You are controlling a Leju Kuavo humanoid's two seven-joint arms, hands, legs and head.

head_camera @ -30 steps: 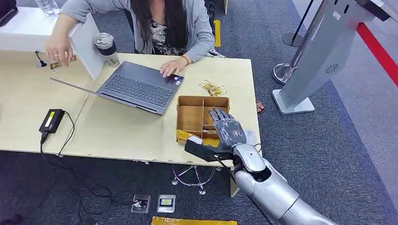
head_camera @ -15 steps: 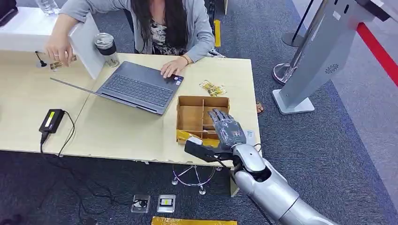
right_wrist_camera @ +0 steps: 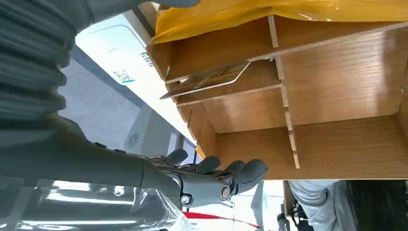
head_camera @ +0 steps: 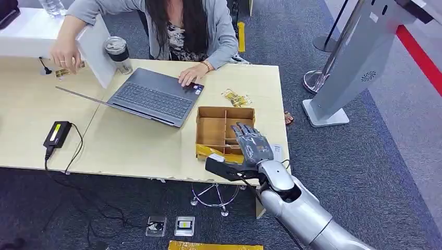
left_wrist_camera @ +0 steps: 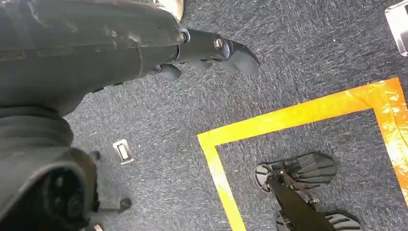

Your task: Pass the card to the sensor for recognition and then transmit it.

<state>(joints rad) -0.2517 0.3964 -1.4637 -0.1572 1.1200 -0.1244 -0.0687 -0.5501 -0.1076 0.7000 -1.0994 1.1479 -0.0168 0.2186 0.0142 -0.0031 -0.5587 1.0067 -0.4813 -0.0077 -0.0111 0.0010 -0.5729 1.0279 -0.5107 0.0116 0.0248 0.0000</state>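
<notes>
- The table (head_camera: 130,146) carries everything I care about; I place the rest against the wooden tray (head_camera: 212,133) near its front right corner.
- A person (head_camera: 177,26) sits at the far side, well beyond the tray, with 1 hand on a laptop (head_camera: 151,96) to the tray's far left.
- My right hand (head_camera: 249,148) hovers over the tray's near right compartments, fingers stretched flat and apart, thumb out to the side, holding nothing. Against the pictures from 1 s ago it has held still, so I judge the reach is settling, not yet a grasp.
- My left hand (left_wrist_camera: 211,50) hangs over the carpet, far below the tray; fingers look loosely extended and empty, though I cannot tell their exact spread.
- The card (right_wrist_camera: 207,79) lies tilted in 1 of the tray's compartments, seen in the right wrist view, untouched by the fingers (right_wrist_camera: 240,171). Picking it up comes first; the sensor pass is all still ahead.
</notes>
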